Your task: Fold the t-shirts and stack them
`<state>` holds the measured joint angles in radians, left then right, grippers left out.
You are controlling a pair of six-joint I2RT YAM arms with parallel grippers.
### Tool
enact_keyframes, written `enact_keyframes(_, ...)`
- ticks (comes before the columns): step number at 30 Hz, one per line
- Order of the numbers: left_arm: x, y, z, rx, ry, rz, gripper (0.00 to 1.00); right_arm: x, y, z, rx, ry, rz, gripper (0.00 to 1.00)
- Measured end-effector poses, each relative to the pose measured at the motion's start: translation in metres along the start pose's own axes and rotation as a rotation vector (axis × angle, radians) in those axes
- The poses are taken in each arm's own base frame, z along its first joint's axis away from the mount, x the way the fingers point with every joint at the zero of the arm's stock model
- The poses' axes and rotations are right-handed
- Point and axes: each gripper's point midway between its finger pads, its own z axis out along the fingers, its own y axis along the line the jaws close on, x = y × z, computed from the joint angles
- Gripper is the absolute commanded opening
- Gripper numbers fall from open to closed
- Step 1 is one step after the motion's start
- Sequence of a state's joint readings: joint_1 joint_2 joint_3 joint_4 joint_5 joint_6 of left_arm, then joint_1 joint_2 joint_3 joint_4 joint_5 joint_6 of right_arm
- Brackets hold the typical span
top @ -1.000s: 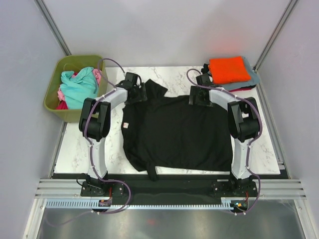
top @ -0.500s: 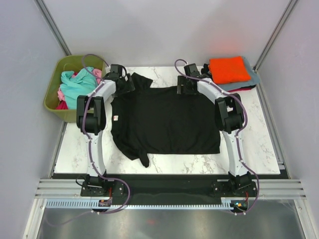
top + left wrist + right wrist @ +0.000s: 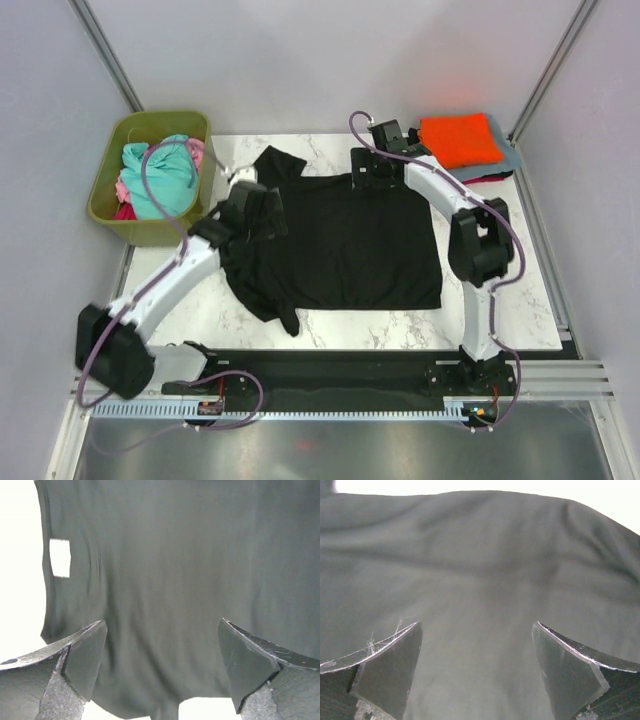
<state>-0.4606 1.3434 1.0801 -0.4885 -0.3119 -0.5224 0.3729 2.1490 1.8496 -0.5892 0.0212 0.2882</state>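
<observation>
A large black t-shirt (image 3: 345, 240) lies spread flat on the marble table, one sleeve at the far left and one at the near left. My left gripper (image 3: 262, 215) hovers open over its left part; the left wrist view shows the black cloth (image 3: 190, 570) and its small white tag (image 3: 60, 557) below the open, empty left gripper (image 3: 162, 667). My right gripper (image 3: 368, 172) is open over the shirt's far edge; in the right wrist view the right gripper (image 3: 476, 672) has only black cloth (image 3: 485, 565) between its fingers.
A folded stack stands at the back right: an orange shirt (image 3: 458, 138) on top, grey-blue (image 3: 510, 158) and magenta (image 3: 482, 179) beneath. The olive-green tub (image 3: 160, 117) at the back left holds teal (image 3: 160, 175) and pink (image 3: 195, 152) shirts. Bare marble (image 3: 500, 295) lies right of the shirt.
Both grippers pulled the black shirt toward the far side and flatter. The left gripper has since risen and drawn back over the shirt's left part. The right gripper stays at the far edge.
</observation>
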Motion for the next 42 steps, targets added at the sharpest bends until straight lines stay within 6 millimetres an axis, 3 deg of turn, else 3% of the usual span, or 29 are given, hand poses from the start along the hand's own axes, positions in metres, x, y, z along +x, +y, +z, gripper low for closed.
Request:
enact_keyframes(3,0.054,0.016,-0.032,0.018,0.045,-0.057,0.96,0.003,0.013,-0.052,-0.039,-0.052,-0.011,0.98)
enact_keyframes(5,0.09,0.029,-0.04,0.002,0.101,-0.089,0.96,0.008,0.018,-0.08,-0.064,-0.099,-0.003,0.98)
enact_keyframes(7,0.124,0.037,-0.045,-0.007,0.16,-0.113,0.96,0.028,0.014,-0.102,-0.075,-0.112,0.017,0.98)
enact_keyframes(11,0.175,0.033,-0.06,-0.014,0.28,-0.082,0.96,0.087,0.001,-0.117,-0.076,-0.085,0.065,0.98)
enact_keyframes(14,0.201,0.022,-0.068,-0.009,0.337,-0.055,0.89,0.141,-0.007,-0.118,-0.066,-0.008,0.08,0.98)
enact_keyframes(18,0.23,0.036,-0.071,-0.049,0.373,-0.073,0.8,0.174,-0.009,-0.128,-0.086,0.026,0.087,0.98)
enact_keyframes(21,0.243,0.054,-0.07,-0.1,0.376,-0.098,0.69,0.167,-0.007,-0.141,-0.108,-0.019,0.098,0.98)
enact_keyframes(26,0.249,0.069,-0.068,-0.135,0.347,-0.145,0.7,0.153,-0.001,-0.15,-0.138,-0.079,0.108,0.98)
enact_keyframes(34,0.239,0.067,-0.059,-0.119,0.265,-0.18,0.73,0.164,0.004,-0.138,-0.136,-0.039,0.091,0.98)
enact_keyframes(37,0.235,0.063,-0.051,-0.127,0.241,-0.178,0.69,0.17,0.004,-0.133,-0.13,-0.018,0.085,0.98)
enact_keyframes(39,0.232,0.059,-0.045,-0.136,0.226,-0.172,0.57,0.173,0.004,-0.129,-0.126,-0.005,0.082,0.98)
enact_keyframes(40,0.23,0.057,-0.043,-0.139,0.217,-0.169,0.45,0.174,0.004,-0.128,-0.123,0.001,0.081,0.98)
enact_keyframes(41,0.229,0.056,-0.04,-0.137,0.209,-0.167,0.13,0.175,0.003,-0.126,-0.121,0.005,0.079,0.98)
enact_keyframes(42,0.228,0.055,-0.038,-0.136,0.203,-0.169,0.05,0.176,0.003,-0.126,-0.12,0.009,0.077,0.98)
